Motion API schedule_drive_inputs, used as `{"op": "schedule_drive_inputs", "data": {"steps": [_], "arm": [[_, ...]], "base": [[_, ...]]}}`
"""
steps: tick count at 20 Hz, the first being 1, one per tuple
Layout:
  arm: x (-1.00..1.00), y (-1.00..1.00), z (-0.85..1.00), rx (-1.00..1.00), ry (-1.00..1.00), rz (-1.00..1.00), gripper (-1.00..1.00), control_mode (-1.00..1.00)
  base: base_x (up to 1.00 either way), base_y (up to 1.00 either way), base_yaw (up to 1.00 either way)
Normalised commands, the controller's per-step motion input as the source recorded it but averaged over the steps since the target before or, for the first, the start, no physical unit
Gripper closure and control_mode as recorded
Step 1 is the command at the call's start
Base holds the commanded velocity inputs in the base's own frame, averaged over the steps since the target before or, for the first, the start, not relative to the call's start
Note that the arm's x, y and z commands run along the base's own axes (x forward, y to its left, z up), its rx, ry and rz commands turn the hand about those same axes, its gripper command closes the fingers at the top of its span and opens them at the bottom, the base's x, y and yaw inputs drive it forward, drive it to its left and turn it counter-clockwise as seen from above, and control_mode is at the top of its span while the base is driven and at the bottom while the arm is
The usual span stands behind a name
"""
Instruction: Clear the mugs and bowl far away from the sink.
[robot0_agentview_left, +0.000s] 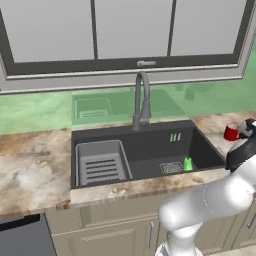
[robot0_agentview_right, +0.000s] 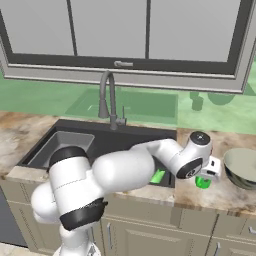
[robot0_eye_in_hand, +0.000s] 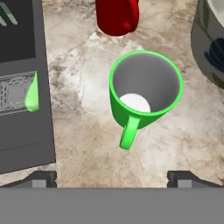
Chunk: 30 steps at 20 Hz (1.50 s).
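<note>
The green mug (robot0_eye_in_hand: 144, 92) stands upright on the marble counter just right of the sink (robot0_agentview_left: 150, 142), its handle pointing towards my hand. My gripper (robot0_eye_in_hand: 113, 179) hovers open above and just short of it, fingertips (robot0_eye_in_hand: 43, 179) spread wide and touching nothing. From the right base view the gripper (robot0_agentview_right: 207, 175) sits above the green mug (robot0_agentview_right: 202, 183). The red mug (robot0_eye_in_hand: 117, 15) stands a little beyond the green one and appears in the left base view as the red mug (robot0_agentview_left: 231, 132). The bowl (robot0_agentview_right: 242, 167) rests on the counter to the right, close to both mugs.
The tall arched faucet (robot0_agentview_left: 141, 100) rises behind the sink, and a grey slatted rack (robot0_agentview_left: 101, 162) fills its left half. A small green object (robot0_agentview_left: 187, 164) lies on the basin floor near the drain. Bare counter (robot0_agentview_left: 30, 165) stretches left of the sink.
</note>
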Motion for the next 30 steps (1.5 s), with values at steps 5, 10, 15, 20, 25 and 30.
{"op": "schedule_drive_inputs", "data": {"steps": [5,10,15,20,25,30], "arm": [[0.12,-0.18,-0.32,0.00,0.00,0.00,-1.00,-1.00],[0.16,-0.14,-0.23,0.00,0.00,0.00,-1.00,-1.00],[0.24,-0.23,-0.15,0.00,-0.01,0.00,-1.00,-1.00],[0.22,-0.19,-0.14,0.00,0.00,0.00,-1.00,-1.00],[0.26,-0.15,-0.09,0.00,0.00,0.00,-1.00,-1.00],[0.05,-0.01,-0.12,0.00,0.00,0.00,1.00,-1.00]], "base": [[0.00,0.00,0.00],[0.00,0.00,0.00],[0.00,0.00,0.00],[0.00,0.00,0.00],[0.00,0.00,0.00],[0.00,0.00,0.00]]}}
